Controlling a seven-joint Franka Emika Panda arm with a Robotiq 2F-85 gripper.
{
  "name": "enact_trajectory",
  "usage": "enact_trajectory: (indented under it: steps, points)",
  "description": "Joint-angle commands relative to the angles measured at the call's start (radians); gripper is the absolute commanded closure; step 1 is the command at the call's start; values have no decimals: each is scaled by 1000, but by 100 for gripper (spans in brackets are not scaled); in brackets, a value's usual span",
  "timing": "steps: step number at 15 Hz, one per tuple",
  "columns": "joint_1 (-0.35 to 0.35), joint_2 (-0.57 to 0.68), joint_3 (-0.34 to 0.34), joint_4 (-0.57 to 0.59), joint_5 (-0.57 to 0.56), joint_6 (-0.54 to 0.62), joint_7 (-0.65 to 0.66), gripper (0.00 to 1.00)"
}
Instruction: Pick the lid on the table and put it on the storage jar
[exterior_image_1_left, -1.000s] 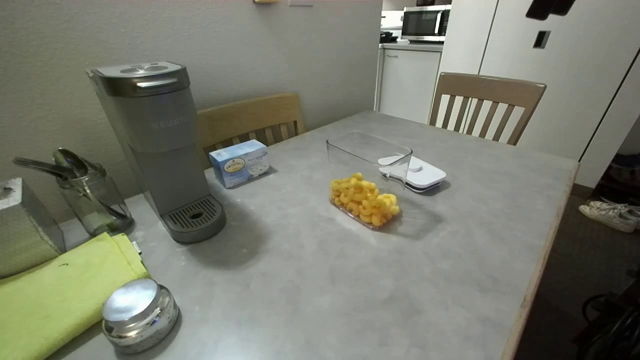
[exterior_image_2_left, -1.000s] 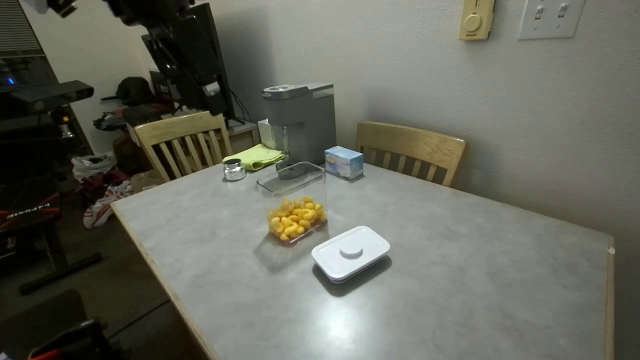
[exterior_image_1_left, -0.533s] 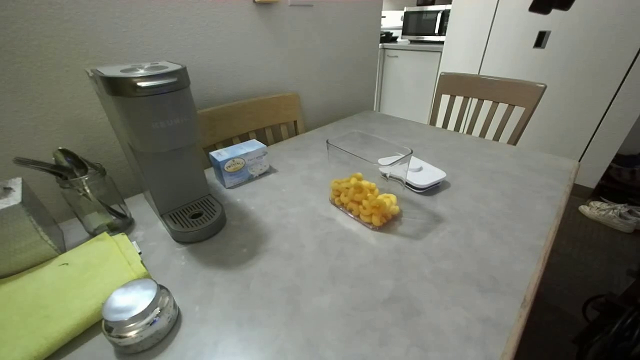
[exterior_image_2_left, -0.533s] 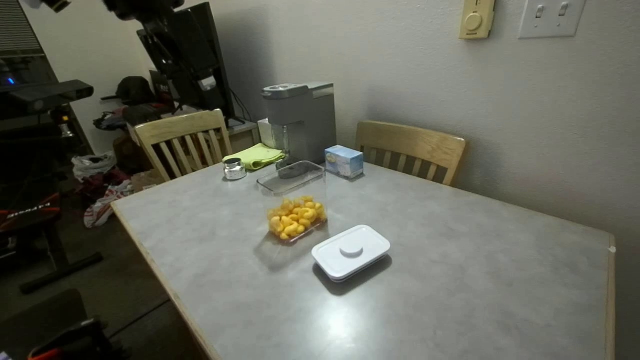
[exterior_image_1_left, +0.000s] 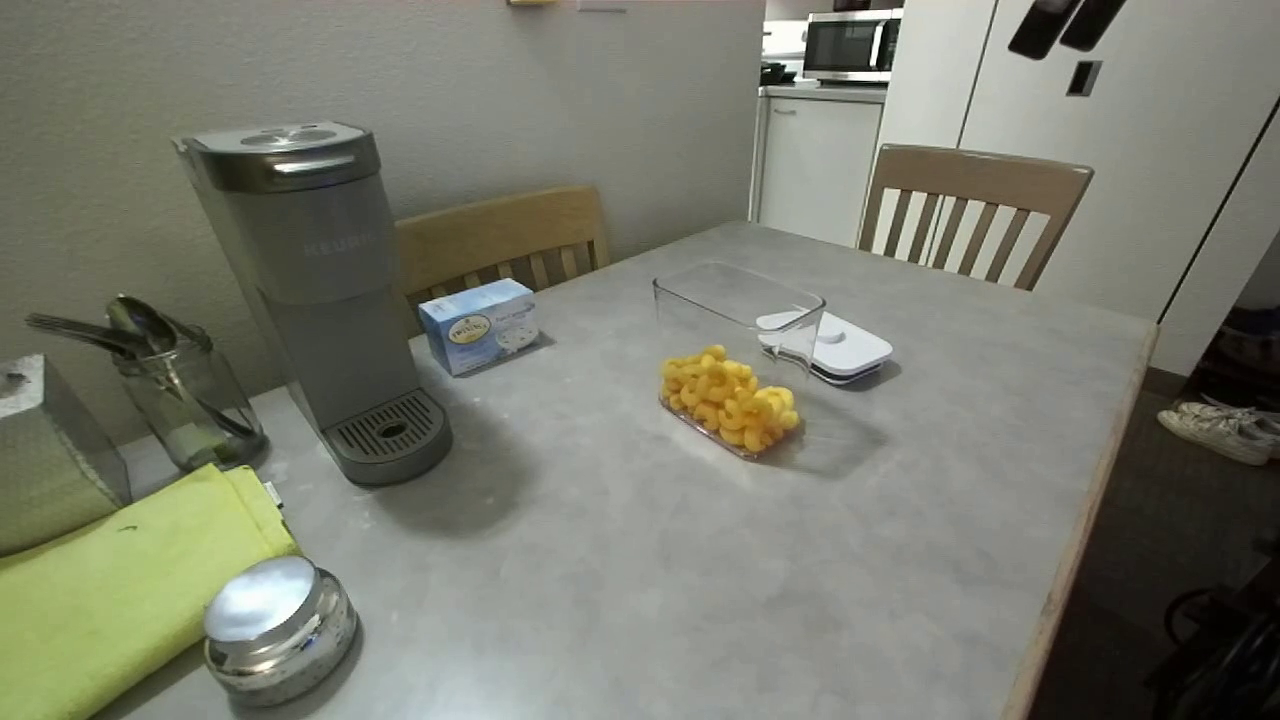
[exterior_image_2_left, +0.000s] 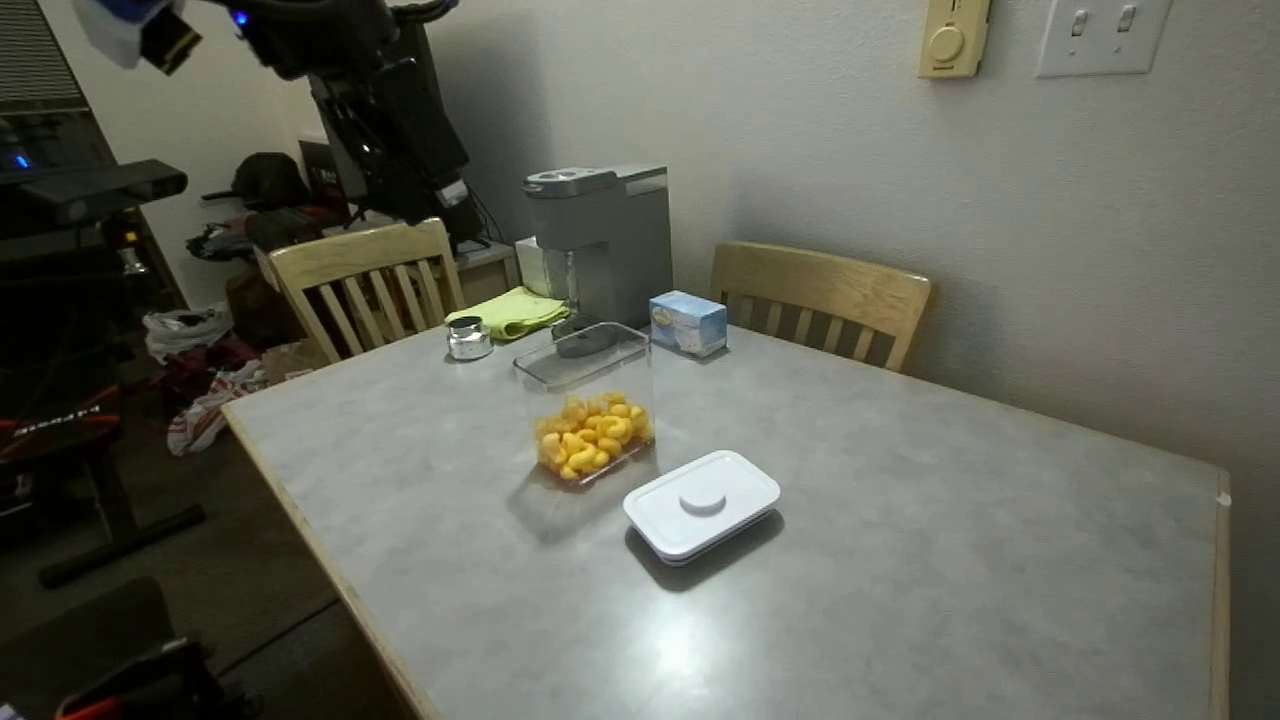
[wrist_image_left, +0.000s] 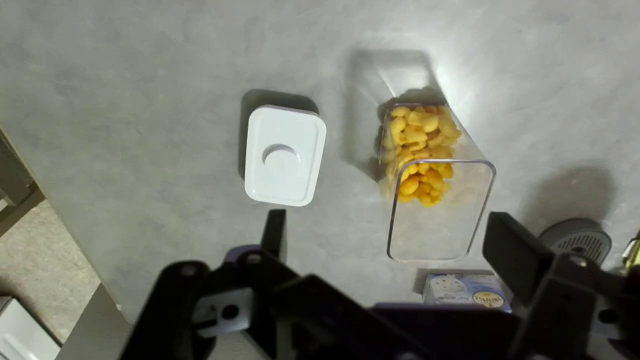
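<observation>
Black and two-fingered, the pincer (wrist_image_left: 390, 227) hangs well above the grey, wood-edged counter (exterior_image_2_left: 950, 560), its jaws spread wide in the wrist view and holding nothing. In an exterior view its dark fingertips (exterior_image_1_left: 1040, 30) show high on the right. In an exterior view the flat white rectangular plastic lid (exterior_image_2_left: 700, 508), round-cornered with a raised round knob, lies flat on the counter. To its left and a little farther off, near but apart from it, stands the clear rectangular plastic storage jar (exterior_image_2_left: 610, 382), upright and open at the top, with curled yellow-orange food pieces (exterior_image_2_left: 595, 437) heaped in the bottom. The wrist view has the lid on the left and the storage jar on the right, a strip of counter between them. In an exterior view a tall grey coffee machine (exterior_image_1_left: 325, 250) stands on the left, with a light-blue cardboard box (exterior_image_1_left: 480, 328) to its right and farther off. Left of the coffee machine a clear glass jar (exterior_image_1_left: 170, 420) holds metal cutlery (exterior_image_1_left: 145, 325). Nearer lies a folded yellow-green cloth (exterior_image_1_left: 140, 580), and at its right a small round silvery pot (exterior_image_1_left: 280, 635); I cannot tell whether the two touch.
</observation>
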Motion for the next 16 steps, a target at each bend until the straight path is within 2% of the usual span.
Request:
enact_trajectory:
  steps: [1,5,6,9,12,13,16]
  points:
    - [-11,71,-51,-2,26,105,-64,0]
    - [-29,157,-130,15,14,181,-183,0]
    - [-24,180,-155,26,29,171,-227,0]
    - [22,259,-230,104,128,39,-427,0]
    - [4,340,-213,203,150,-42,-474,0]
    - [-19,264,-197,112,134,16,-443,0]
    - [-19,319,-188,178,137,-15,-447,0]
